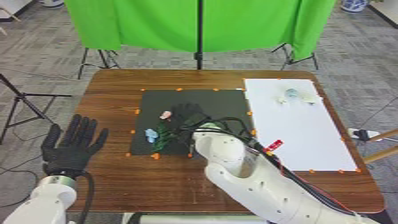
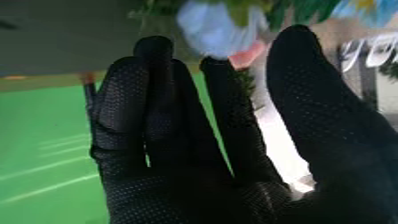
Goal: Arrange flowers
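At the near end, over the brown wooden table's (image 1: pixel 133 175) left edge, the black-gloved left hand (image 1: pixel 67 156) has its fingers slightly apart. On the square black mat (image 1: pixel 222 97), a light-blue artificial flower (image 1: pixel 151 134) with dark-green leaves (image 1: pixel 161 143) lies near the left edge, towards the near-left corner; a pink artificial flower (image 1: pixel 165 115) lies farther up that edge. Just beside them, the black-gloved right hand (image 1: pixel 186 113) has straight fingers, thumb apart. Near the white rectangular sheet's (image 1: pixel 298 135) far edge are small pale-blue and white pieces (image 1: pixel 291 93), probably flower heads. Beyond the table hangs bright-green cloth (image 1: pixel 155 27).
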Robot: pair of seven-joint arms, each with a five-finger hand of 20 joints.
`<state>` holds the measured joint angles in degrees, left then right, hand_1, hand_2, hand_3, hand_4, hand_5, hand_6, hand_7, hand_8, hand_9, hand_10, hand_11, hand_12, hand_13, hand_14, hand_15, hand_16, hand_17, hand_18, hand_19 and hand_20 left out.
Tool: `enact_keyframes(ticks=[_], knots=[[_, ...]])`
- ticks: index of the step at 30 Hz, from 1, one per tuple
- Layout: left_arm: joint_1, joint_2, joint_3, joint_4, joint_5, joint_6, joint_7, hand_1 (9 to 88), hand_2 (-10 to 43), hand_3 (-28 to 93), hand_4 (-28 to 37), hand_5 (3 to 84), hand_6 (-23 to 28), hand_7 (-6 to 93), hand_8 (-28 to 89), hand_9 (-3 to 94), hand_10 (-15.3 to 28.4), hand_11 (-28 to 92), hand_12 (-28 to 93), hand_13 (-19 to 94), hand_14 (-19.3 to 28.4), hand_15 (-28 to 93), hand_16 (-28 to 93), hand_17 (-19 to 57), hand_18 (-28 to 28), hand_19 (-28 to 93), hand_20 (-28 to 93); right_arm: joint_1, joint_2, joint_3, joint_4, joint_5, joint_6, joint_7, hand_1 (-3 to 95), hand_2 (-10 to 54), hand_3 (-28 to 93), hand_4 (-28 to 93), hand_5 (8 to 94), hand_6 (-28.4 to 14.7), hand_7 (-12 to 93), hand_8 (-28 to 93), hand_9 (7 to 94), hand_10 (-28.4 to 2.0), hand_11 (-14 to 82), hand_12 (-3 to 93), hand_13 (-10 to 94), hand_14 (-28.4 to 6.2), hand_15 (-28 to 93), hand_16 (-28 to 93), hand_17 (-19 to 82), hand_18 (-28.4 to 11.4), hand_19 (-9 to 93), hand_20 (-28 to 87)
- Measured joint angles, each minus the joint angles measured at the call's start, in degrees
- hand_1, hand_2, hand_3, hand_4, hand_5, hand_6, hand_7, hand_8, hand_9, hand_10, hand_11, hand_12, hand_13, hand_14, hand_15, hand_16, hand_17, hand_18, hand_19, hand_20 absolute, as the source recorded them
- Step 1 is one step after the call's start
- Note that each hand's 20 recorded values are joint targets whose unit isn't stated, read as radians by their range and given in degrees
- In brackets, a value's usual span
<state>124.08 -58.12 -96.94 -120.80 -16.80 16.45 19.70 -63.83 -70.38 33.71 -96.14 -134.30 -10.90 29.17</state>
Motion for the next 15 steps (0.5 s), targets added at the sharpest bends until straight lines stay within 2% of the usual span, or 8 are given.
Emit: enact_keyframes(ticks=[5, 9, 12, 15], knots=[[-0.1, -0.42, 0.07, 0.01, 0.00, 0.01, 0.00, 29.2, 12.5, 75, -28.3, 44.4, 7.2, 22.9, -12, 41.0, 15.3, 30, 13, 33, 15.5, 46, -6, -4.8, 15.4, 40, 19, -0.6, 0.1, 2.3, -1.6, 0.3, 0.8, 1.5, 40.2, -9.5, 74, -26, 50.8, -9.4, 14, -9, 49.9, -22.2, 16.3, 18.5, 48, -18.3, 55, 19, 32, -23.7, 82, 28], [0.0, -0.82, 0.07, 0.03, 0.45, -0.45, 0.18, 29.2, 12.6, 74, -28.3, 44.4, 7.2, 22.7, -12, 41.0, 15.3, 30, 13, 33, 15.5, 46, -6, -4.9, 15.4, 40, 19, -0.6, 1.9, 4.5, -2.6, 0.3, 4.3, 1.1, 39.7, -9.3, 75, -25, 47.5, -9.7, 13, -9, 46.1, -22.8, 15.5, 18.7, 42, -19.6, 51, 17, 28, -22.8, 76, 25], [0.7, -0.89, -0.03, -0.12, 1.88, -0.95, 1.03, 29.2, 12.6, 74, -28.3, 44.3, 7.1, 22.5, -12, 41.0, 15.3, 30, 13, 33, 15.5, 46, -6, -4.8, 15.3, 40, 19, 0.3, 4.6, 6.4, -2.3, 0.9, 6.1, 1.1, 39.8, -8.8, 76, -26, 43.0, -9.1, 14, -9, 40.4, -23.0, 13.8, 18.4, 35, -19.7, 47, 14, 23, -22.3, 71, 23], [1.9, -0.91, -0.24, -0.35, 4.61, -1.26, 1.93, 29.1, 12.6, 74, -28.3, 44.1, 7.1, 22.3, -12, 40.9, 15.2, 29, 13, 33, 15.5, 45, -6, -4.8, 15.3, 40, 19, 1.8, 7.9, 9.4, -0.7, 2.3, 3.5, -0.2, 41.2, -9.1, 77, -26, 41.5, -8.7, 14, -9, 38.5, -22.6, 12.7, 18.0, 32, -19.9, 44, 13, 21, -22.5, 68, 21]])
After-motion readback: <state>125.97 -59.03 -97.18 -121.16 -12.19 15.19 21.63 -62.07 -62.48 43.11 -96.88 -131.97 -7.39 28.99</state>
